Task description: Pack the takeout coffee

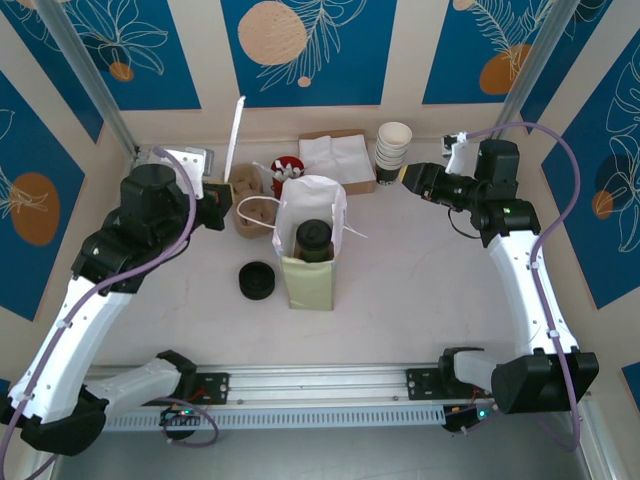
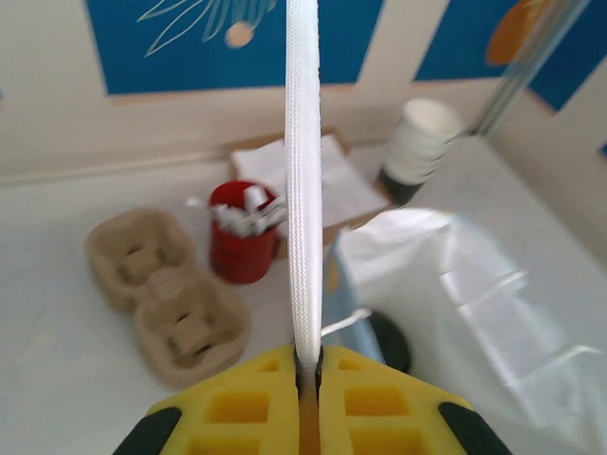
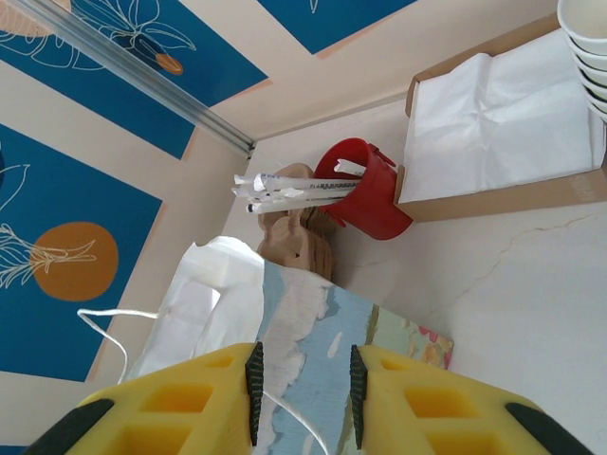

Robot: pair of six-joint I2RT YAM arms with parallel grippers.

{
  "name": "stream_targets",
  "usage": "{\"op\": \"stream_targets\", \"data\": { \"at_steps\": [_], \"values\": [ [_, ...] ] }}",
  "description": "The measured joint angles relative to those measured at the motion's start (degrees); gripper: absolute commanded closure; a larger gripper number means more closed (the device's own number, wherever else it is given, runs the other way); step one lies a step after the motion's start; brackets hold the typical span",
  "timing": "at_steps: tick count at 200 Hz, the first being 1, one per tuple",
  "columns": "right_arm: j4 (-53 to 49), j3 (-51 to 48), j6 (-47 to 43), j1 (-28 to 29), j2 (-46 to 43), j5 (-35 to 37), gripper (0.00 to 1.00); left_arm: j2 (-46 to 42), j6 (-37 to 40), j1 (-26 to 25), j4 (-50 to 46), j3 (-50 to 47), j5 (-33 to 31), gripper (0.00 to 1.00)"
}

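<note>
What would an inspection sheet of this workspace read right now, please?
Surface: pale table, no spills seen.
Job's things: takeout coffee stands lidded inside the white bag.
Clutter: black lids, pulp carrier, red cup of sachets, napkin box, white cup stack.
Grippers: left gripper shut on a white strap; right gripper partly open, empty.
Cables: purple cables run along both arms.
Surroundings: blue leaf-print panels, metal posts.
</note>
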Motion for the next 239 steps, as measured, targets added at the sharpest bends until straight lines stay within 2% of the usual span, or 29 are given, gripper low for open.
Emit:
{"op": "stream_targets", "data": {
  "at_steps": [35,61,82,146,205,239],
  "values": [
    [0.72,0.00,0.48,0.59,0.00,-0.02,0.67,2.43,-2.86,-5.97,8.50,-0.98,2.12,0.92],
    [1.07,0.00,0.87,1.20,0.00,-0.02,0.67,5.62,-3.93,-11.56,15.30,-5.03,1.68,0.91],
    [1.42,-0.04,1.05,1.68,0.00,-0.15,0.67,8.44,-4.76,-13.77,19.26,-8.52,1.66,0.91],
    [2.67,-1.27,1.29,2.05,0.00,-0.44,0.67,14.25,-5.90,-14.43,25.64,-15.69,-0.07,0.91],
    [3.06,-2.21,1.27,2.08,0.00,-0.44,0.67,19.85,-5.88,-14.43,28.35,-16.35,-1.51,0.89],
    [3.30,-2.27,1.29,2.08,0.00,-0.44,0.67,21.77,-5.88,-14.47,29.33,-16.35,-1.95,0.84]
  ]
}}
